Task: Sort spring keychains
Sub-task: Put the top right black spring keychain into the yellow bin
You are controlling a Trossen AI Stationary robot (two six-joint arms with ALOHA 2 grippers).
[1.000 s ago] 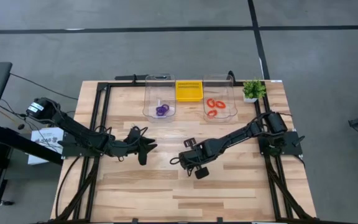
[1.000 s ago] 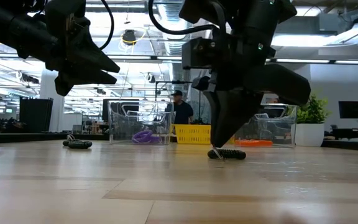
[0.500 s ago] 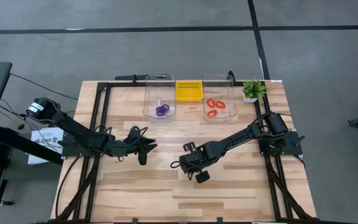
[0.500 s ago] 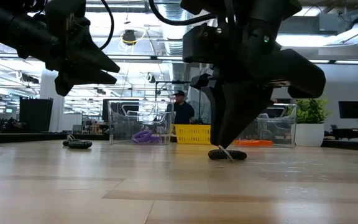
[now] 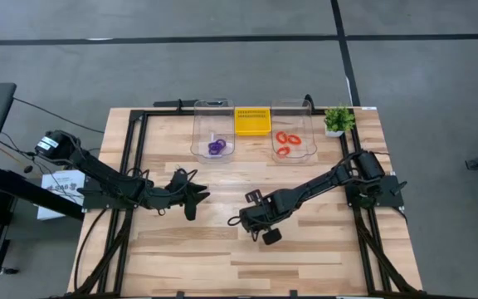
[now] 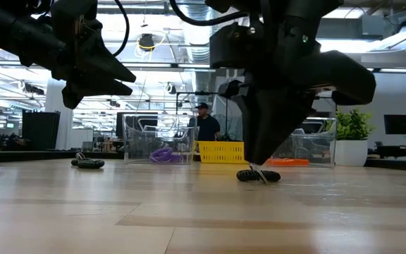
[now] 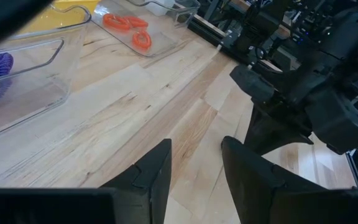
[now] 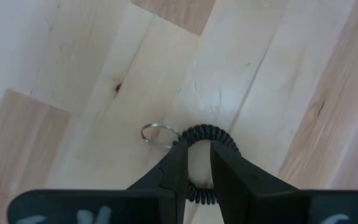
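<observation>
- Two tools: left tool hangs parted above the surface, waiting.
- Right tool is slightly open at the black keychain lying directly beneath it, one finger inside its loop, probably to lift.
- Purple keychains and orange keychains sit in bins beyond both tools.

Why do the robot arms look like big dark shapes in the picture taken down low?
In the low view, bright ceiling lights and the lit room sit behind the arms, so the right gripper over the black spring keychain shows as a silhouette. In the high view, light is even and shadows are soft. In the right wrist view, the pale wood is washed out toward one corner.
</observation>
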